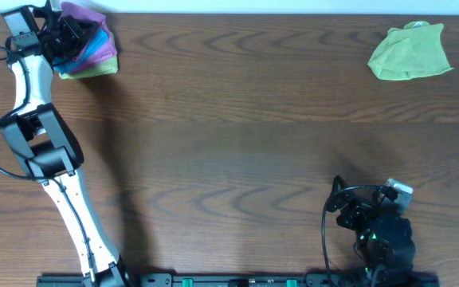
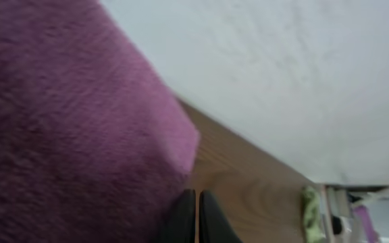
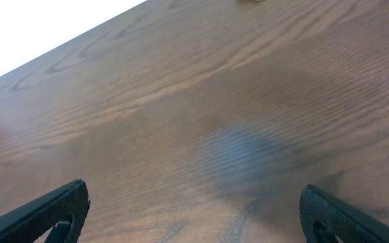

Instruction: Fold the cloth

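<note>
A crumpled green cloth [image 1: 411,52] lies at the table's far right. A pile of folded cloths [image 1: 94,48], with purple on top and blue and yellow-green below, sits at the far left corner. My left gripper [image 1: 64,36] is at that pile. In the left wrist view its fingers [image 2: 197,196] are shut together right beside the purple cloth [image 2: 66,128], with nothing visible between them. The green cloth shows small in the distance [image 2: 310,212]. My right gripper [image 1: 347,210] is open and empty [image 3: 194,199] well above bare wood at the front right.
The brown wooden table [image 1: 237,143] spans the view. A white wall [image 2: 296,67] rises behind its far edge. The left arm [image 1: 46,151] stretches along the left side. Cables loop by the right arm's base [image 1: 329,231].
</note>
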Controlling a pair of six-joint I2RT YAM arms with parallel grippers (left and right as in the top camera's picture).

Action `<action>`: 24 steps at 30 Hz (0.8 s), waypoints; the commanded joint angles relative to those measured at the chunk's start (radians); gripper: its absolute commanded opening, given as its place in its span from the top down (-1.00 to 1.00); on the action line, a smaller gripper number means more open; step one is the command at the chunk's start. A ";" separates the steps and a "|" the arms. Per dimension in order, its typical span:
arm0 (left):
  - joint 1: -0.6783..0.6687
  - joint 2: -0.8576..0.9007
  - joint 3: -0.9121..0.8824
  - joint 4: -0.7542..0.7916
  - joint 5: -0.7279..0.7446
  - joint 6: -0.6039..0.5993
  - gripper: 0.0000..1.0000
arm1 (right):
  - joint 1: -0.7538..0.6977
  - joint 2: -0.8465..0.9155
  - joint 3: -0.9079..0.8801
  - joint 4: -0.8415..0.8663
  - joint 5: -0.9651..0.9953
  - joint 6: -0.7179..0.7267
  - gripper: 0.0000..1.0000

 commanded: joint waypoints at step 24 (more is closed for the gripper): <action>-0.037 -0.635 -0.006 -0.986 -0.512 0.578 0.88 | -0.001 -0.006 -0.005 -0.001 0.000 0.012 -0.98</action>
